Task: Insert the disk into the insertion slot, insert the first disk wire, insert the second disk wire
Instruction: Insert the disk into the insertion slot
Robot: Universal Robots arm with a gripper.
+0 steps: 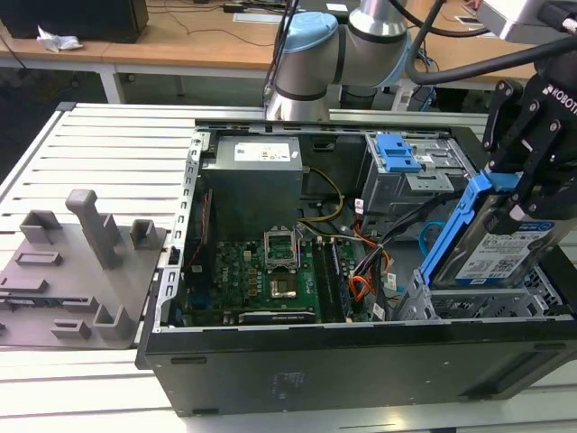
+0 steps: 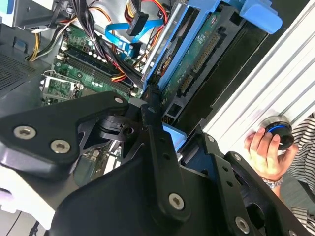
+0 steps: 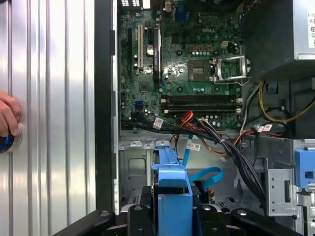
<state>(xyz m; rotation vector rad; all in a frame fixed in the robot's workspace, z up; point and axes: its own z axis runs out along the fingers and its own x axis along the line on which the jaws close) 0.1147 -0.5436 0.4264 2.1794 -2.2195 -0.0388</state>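
The disk (image 1: pixel 494 251), silver with a white label in a bright blue carrier, hangs tilted on edge over the case's front corner on the exterior view's right. My gripper (image 1: pixel 518 203) is part open around it from above. In both wrist views the black fingers (image 2: pixel 156 129) are around the blue carrier (image 3: pixel 172 194). Just below the disk lies the insertion slot (image 1: pixel 462 307), a low grey perforated bay (image 3: pixel 135 167). A loose blue flat cable (image 3: pixel 204 174) and a black wire bundle (image 3: pixel 231 153) lie beside the bay.
The open computer case (image 1: pixel 361 356) holds a motherboard (image 1: pixel 261 271), a power supply (image 1: pixel 252 171) and a taller grey cage with a blue latch (image 1: pixel 401 162). A grey fixture plate (image 1: pixel 77 271) sits on the exterior view's left. A person's hand (image 2: pixel 263 147) rests on a knob outside the case.
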